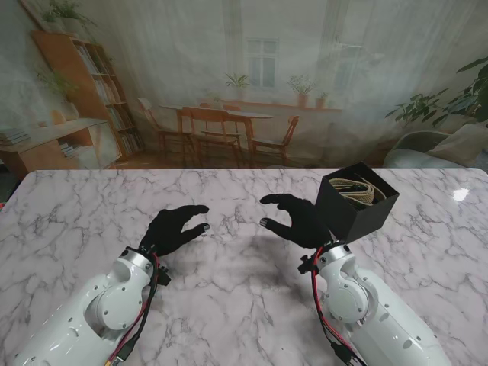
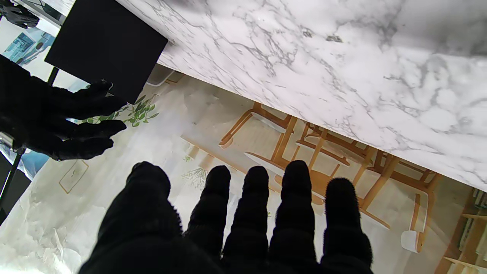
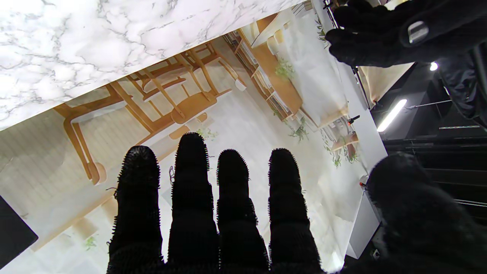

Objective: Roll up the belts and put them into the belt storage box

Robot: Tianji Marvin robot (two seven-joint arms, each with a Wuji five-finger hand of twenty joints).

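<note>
A black belt storage box (image 1: 357, 200) stands on the marble table (image 1: 76, 213) at the right, just beyond my right wrist. Inside it lies a rolled tan belt (image 1: 361, 191). My right hand (image 1: 293, 219) hovers to the left of the box, fingers apart and empty. My left hand (image 1: 174, 229) floats near the table's middle, open and empty too. The left wrist view shows the box's black side (image 2: 106, 45) and my right hand (image 2: 57, 121). In the right wrist view my own fingers (image 3: 190, 190) spread with nothing between them, and the left hand (image 3: 380, 34) shows across.
A printed backdrop of a room with chairs and shelves (image 1: 229, 114) hangs behind the table's far edge. Bare marble lies between the two hands (image 1: 232, 229) and out to the left.
</note>
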